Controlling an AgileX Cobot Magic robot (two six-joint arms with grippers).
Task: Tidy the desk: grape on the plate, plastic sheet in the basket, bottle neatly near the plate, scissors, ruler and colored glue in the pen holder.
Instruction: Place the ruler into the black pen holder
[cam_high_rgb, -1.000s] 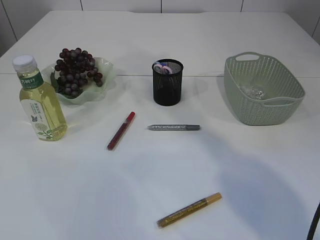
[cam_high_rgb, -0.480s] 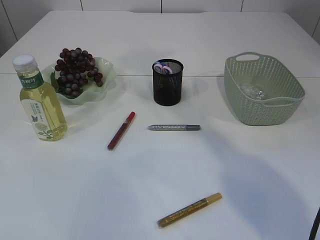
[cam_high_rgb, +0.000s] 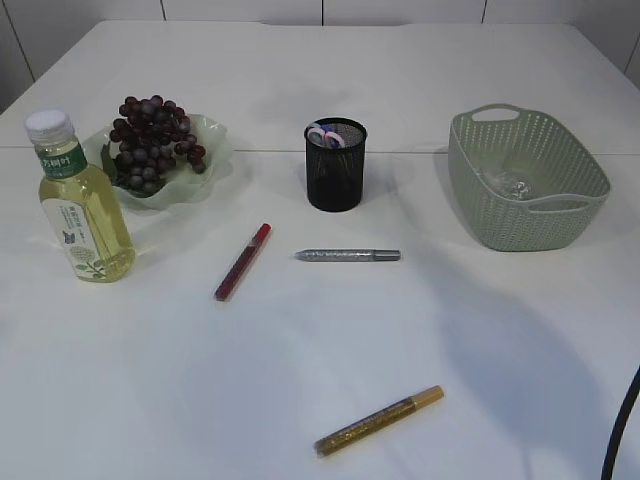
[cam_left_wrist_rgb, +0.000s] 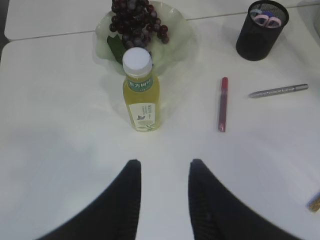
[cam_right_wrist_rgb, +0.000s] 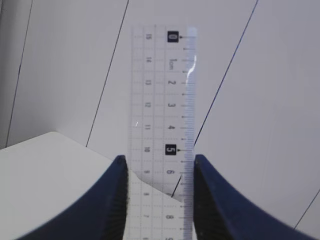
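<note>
Clear plastic ruler (cam_right_wrist_rgb: 162, 125) clamped in the black right gripper (cam_right_wrist_rgb: 159, 172), held off the table.

Its long axis is seen running toward 12 o'clock from the jaws. The black mesh pen holder (cam_high_rgb: 335, 165) is placed at the table's centre-back, at 3 o'clock from the plate. The black left gripper (cam_left_wrist_rgb: 162, 172) is parted, empty, the bottle (cam_left_wrist_rgb: 141, 90) at its 12 o'clock.
</note>
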